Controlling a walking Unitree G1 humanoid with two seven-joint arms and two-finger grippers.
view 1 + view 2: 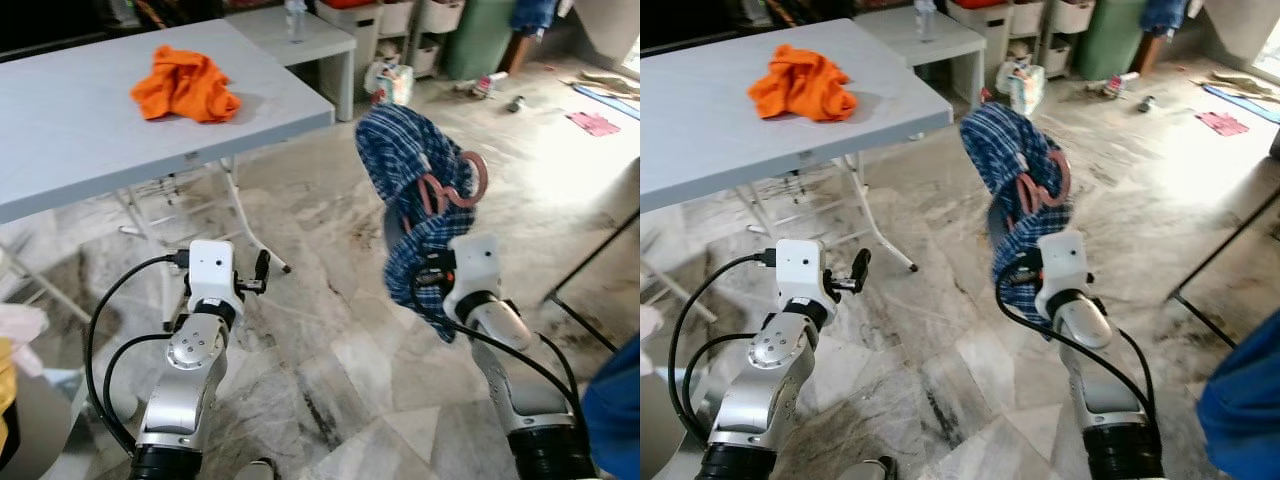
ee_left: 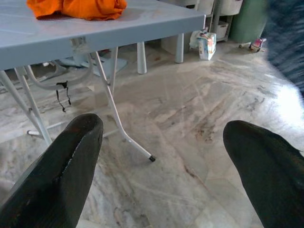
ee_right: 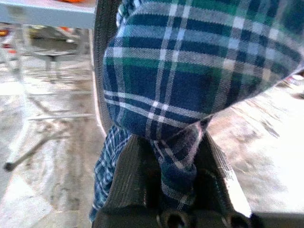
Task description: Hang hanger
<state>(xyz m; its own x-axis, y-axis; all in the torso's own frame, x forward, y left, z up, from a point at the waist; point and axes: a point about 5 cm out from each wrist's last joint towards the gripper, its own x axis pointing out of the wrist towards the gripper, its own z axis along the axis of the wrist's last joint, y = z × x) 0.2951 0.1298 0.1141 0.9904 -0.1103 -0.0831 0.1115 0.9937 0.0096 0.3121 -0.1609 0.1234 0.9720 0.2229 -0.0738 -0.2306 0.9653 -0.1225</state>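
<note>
right tool (image 3: 164,190): clamped on plaid shirt (image 1: 405,160) draped over hanger (image 1: 455,190), held up at right | left tool (image 2: 161,161): spread wide, nothing held | orange cloth (image 1: 185,85): on counter (image 1: 70,130), far left

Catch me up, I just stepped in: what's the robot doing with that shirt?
The right tool is shut on a plaid shirt on a reddish hanger, held up over the marble floor. The left tool is open with nothing in it. An orange cloth lies on the grey table.
</note>
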